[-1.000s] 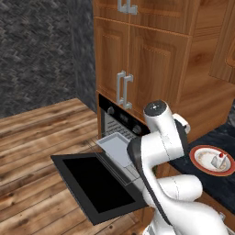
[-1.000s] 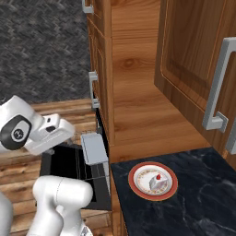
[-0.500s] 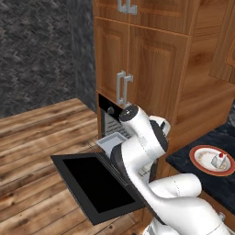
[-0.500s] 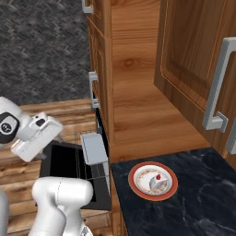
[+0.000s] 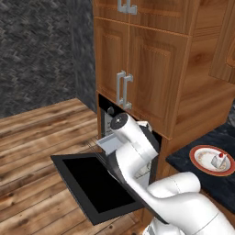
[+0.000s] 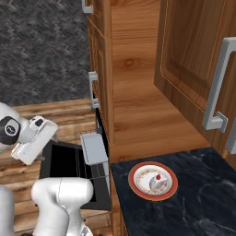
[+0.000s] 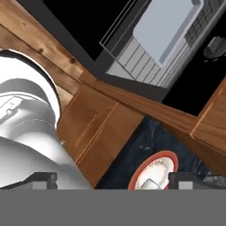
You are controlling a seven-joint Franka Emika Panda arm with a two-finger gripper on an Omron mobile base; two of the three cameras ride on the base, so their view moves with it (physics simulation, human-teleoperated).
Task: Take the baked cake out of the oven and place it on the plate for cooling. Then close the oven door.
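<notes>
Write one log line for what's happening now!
cake: on plate | oven door: open | end effector: open, empty

Cabinet doors point(image 5: 151, 73) are glossy, grained wood with brushed metal handles point(image 5: 123, 89). The floor point(image 5: 36, 137) is planked wood; the wall point(image 5: 36, 50) rough dark stone. The countertop point(image 6: 203, 203) looks like polished black marble. The tray point(image 6: 94, 147) is matt grey metal.

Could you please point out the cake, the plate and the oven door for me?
cake point(image 6: 156, 181), right base view, on its white side.
plate point(image 6: 137, 183), right base view, on its red-orange rim.
oven door point(image 5: 94, 186), left base view, on its dark glass.
</notes>
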